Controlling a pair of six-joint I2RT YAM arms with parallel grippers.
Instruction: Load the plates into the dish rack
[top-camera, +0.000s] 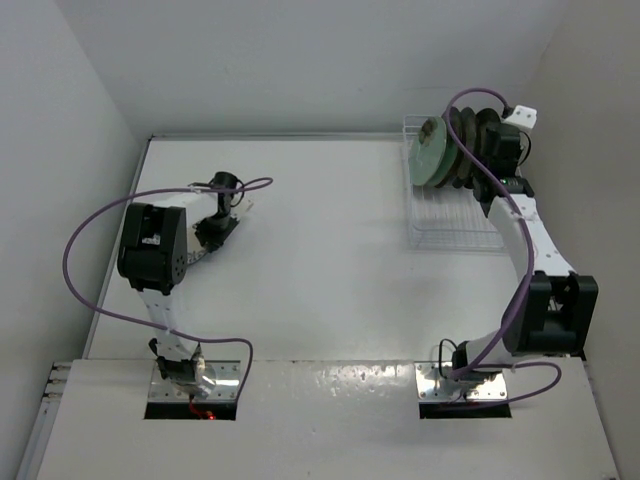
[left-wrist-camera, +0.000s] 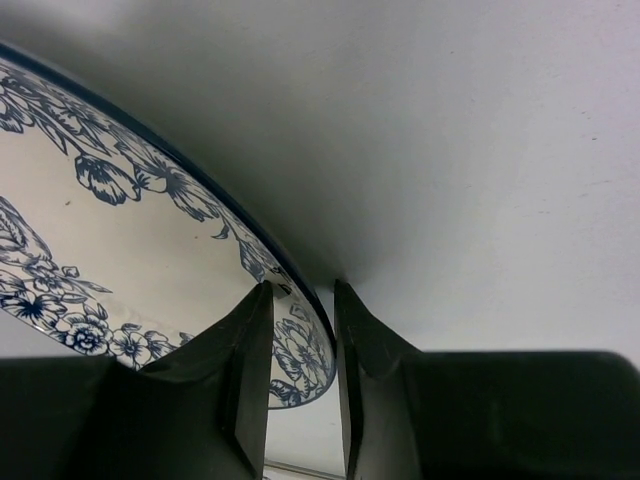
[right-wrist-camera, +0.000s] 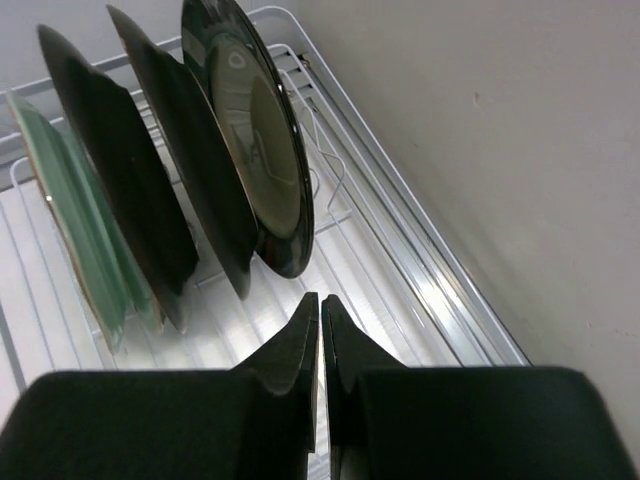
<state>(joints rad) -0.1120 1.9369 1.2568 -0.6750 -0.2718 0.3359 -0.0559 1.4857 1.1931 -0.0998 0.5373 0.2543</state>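
Our left pincer (left-wrist-camera: 303, 310) pinches the floral plate (left-wrist-camera: 120, 240) by its rim at the bench (left-wrist-camera: 480, 150). So shallow a bite could let it slip in lifting. Our right pincer (right-wrist-camera: 320, 325), pressed together and empty, hovers over the loaded dish rack (right-wrist-camera: 420, 270).

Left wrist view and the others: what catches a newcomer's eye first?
The white-blue floral plate covers the left part of the left wrist view, its rim between the fingers of the left pincer. At the far right of the table, the dish rack holds plates standing on edge, a mint green plate leftmost, with the shut right pincer poised above the rack.
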